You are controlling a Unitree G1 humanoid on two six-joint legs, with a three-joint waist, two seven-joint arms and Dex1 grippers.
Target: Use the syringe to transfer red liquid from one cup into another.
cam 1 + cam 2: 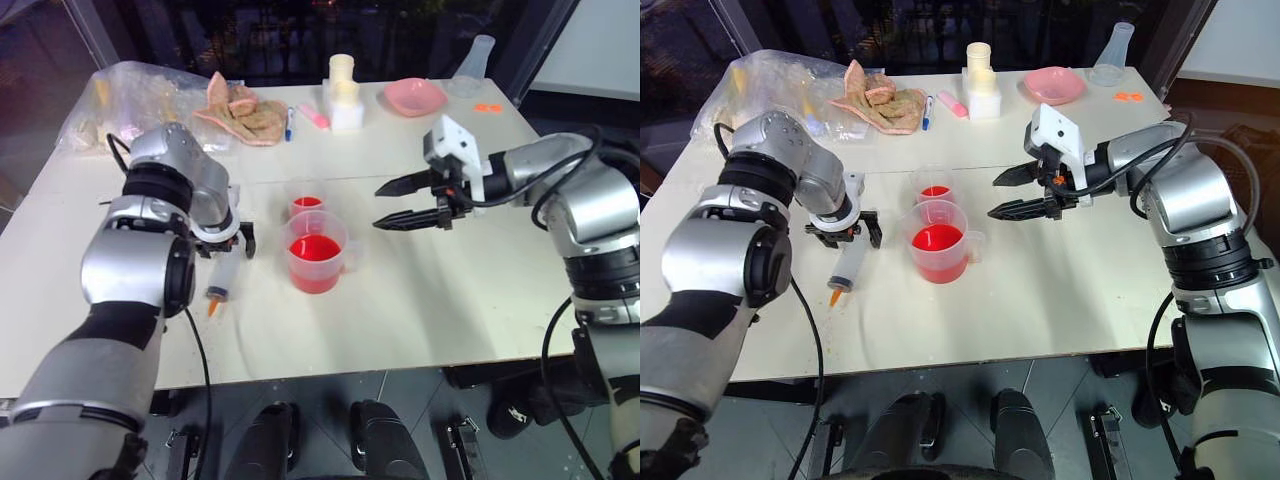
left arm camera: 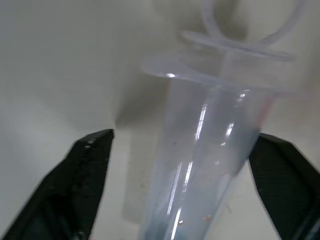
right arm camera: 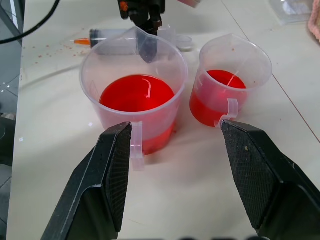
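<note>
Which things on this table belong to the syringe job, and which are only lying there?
For the job:
- syringe
- larger cup with red liquid
- smaller cup

Lying about:
- pink bowl
- blue pen
- clear flask
- plastic bag

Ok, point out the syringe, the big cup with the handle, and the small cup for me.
syringe (image 1: pixel 848 266), right eye view, middle of the clear barrel.
big cup (image 3: pixel 134 58), right wrist view, far rim of its clear wall.
small cup (image 3: pixel 235 50), right wrist view, clear wall above the red liquid.
</note>
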